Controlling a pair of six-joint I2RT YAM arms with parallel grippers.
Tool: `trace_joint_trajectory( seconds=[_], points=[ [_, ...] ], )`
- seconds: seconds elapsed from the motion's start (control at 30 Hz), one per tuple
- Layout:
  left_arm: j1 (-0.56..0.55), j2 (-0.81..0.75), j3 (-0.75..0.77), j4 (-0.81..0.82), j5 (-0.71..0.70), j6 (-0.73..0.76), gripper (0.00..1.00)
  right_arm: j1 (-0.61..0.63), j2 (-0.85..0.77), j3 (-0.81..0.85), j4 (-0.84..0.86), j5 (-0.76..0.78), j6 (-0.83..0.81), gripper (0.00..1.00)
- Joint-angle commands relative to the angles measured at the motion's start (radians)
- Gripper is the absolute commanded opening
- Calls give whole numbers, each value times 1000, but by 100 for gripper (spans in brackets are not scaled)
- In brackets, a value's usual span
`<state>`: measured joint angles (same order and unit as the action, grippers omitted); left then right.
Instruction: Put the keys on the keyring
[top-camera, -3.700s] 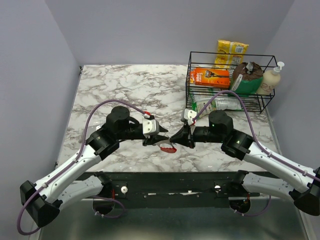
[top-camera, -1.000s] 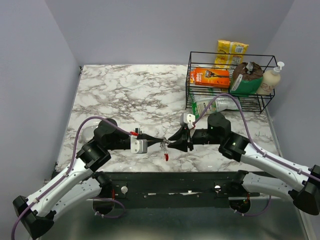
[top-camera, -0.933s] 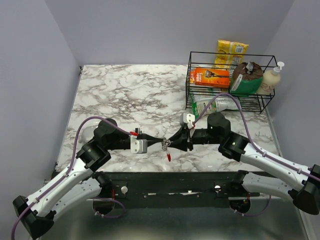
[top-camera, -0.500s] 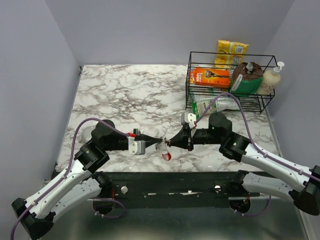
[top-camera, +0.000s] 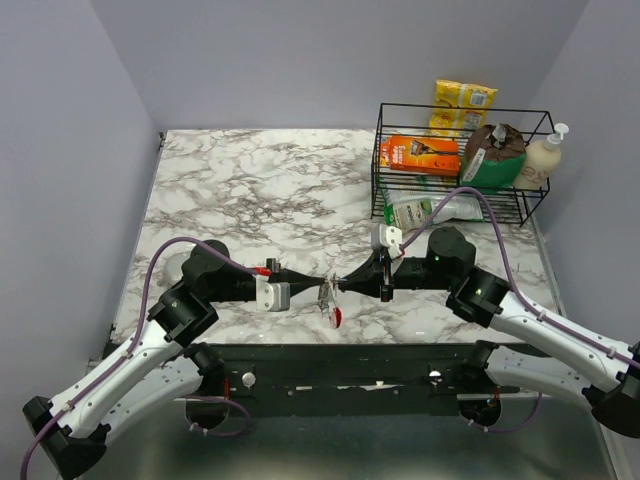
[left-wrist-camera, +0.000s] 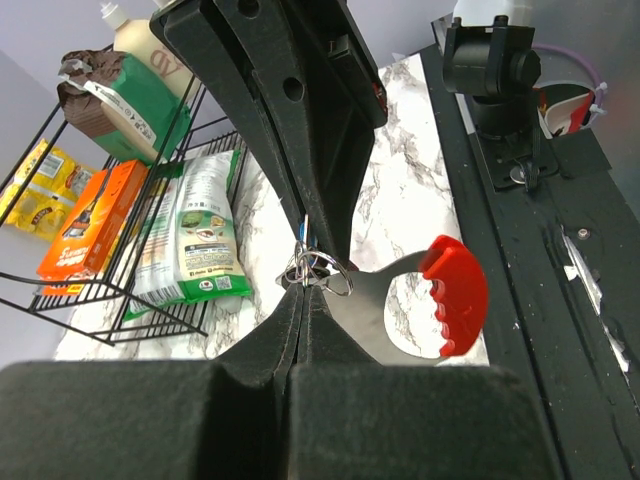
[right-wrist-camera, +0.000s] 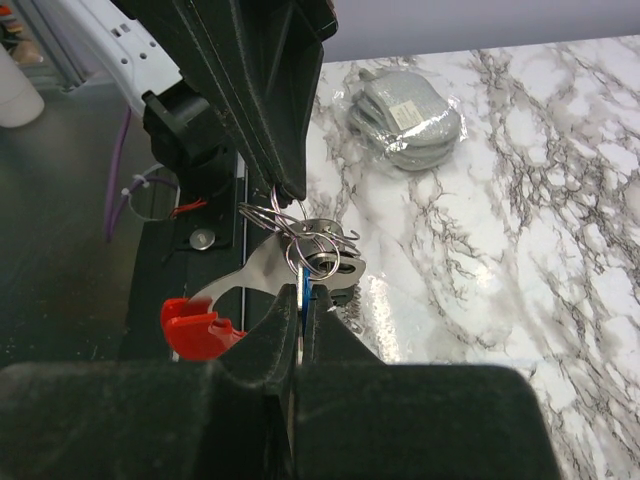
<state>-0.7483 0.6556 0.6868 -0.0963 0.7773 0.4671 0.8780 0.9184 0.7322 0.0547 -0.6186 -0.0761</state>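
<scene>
The right arm (top-camera: 470, 290) has eased rightward, probably straining a ring open. The left gripper (left-wrist-camera: 303, 292) pinches the wire rings (left-wrist-camera: 322, 268), the right gripper (right-wrist-camera: 300, 300) the blue key (right-wrist-camera: 302, 288); the keyring (top-camera: 333, 318) dangles between them, near side.

We record the keyring (left-wrist-camera: 455, 295) suspended above the table (top-camera: 250, 180) near its front edge, its red curved end hanging lowest, its flat silvery body rising to a cluster of thin wire rings. The keys (right-wrist-camera: 335, 268) bunch there; one shows blue.
</scene>
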Motion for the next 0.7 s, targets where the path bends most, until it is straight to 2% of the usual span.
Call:
trace_joint_trajectory(
  seconds=[0.0,0.67],
  points=[
    [-3,-4,-4,3,-35,15,0,4,-18,32,-16,-9,1,0],
    [-3,38,0,12,-32,2,0,4,13,78,-23,-61,2,0]
  ],
)
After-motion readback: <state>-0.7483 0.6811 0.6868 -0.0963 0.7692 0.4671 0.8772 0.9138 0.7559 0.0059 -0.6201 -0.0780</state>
